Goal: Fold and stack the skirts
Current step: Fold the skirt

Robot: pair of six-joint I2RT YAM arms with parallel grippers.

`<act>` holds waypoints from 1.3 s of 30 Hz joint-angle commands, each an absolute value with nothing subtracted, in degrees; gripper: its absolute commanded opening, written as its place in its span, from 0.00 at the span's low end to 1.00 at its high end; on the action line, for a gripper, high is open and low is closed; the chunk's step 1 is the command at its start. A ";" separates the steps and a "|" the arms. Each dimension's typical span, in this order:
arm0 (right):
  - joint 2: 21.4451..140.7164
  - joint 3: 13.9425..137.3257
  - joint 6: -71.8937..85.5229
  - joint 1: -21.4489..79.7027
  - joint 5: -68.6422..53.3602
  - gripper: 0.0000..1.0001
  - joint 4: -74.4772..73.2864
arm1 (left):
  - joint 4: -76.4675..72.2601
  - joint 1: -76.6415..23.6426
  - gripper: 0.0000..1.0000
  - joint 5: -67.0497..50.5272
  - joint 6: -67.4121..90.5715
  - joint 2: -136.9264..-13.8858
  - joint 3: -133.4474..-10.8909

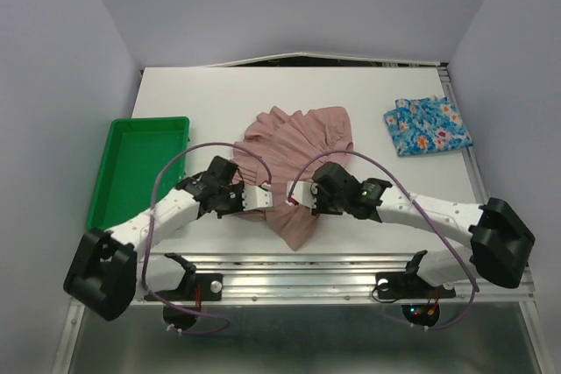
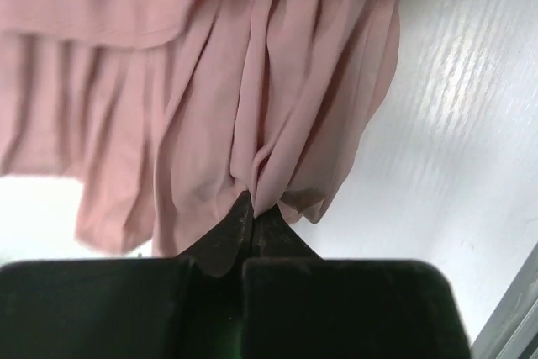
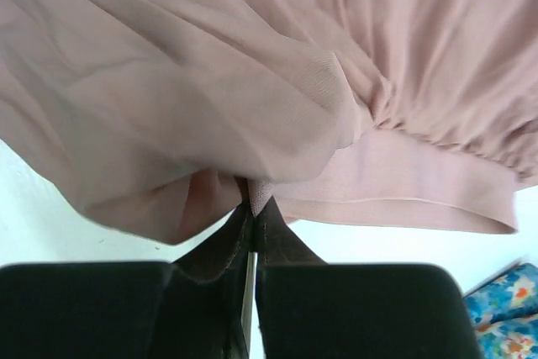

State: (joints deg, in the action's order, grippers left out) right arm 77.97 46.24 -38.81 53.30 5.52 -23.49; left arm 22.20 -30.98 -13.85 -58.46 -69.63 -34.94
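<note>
Your left gripper (image 2: 255, 218) is pinched tight on a fold of the dusty-pink pleated cloth skirt (image 1: 302, 151). Your right gripper (image 3: 252, 208) is clamped just as tight on another fold at its near end. The skirt lies crumpled at the centre of the white table (image 1: 202, 94). The folded blue flowered cloth skirt (image 1: 427, 126) sits at two o'clock, and the green plastic tray (image 1: 140, 164) at nine.

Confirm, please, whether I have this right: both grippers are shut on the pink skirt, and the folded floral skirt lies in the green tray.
Not quite. The folded floral skirt lies on the white table at its far right, apart from the green tray, as the top external view shows. The left gripper and right gripper are indeed shut on the pink skirt.
</note>
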 commanded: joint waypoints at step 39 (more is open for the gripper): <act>85.33 65.66 -20.21 12.49 -50.88 0.01 -41.13 | 14.41 -25.84 0.00 -13.35 -43.15 -93.76 -89.99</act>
State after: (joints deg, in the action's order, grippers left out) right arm 82.65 64.49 -18.26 15.55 -40.69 -37.98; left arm 17.56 -26.15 -10.92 -43.90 -87.79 -83.90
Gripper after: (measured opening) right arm 0.034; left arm 0.036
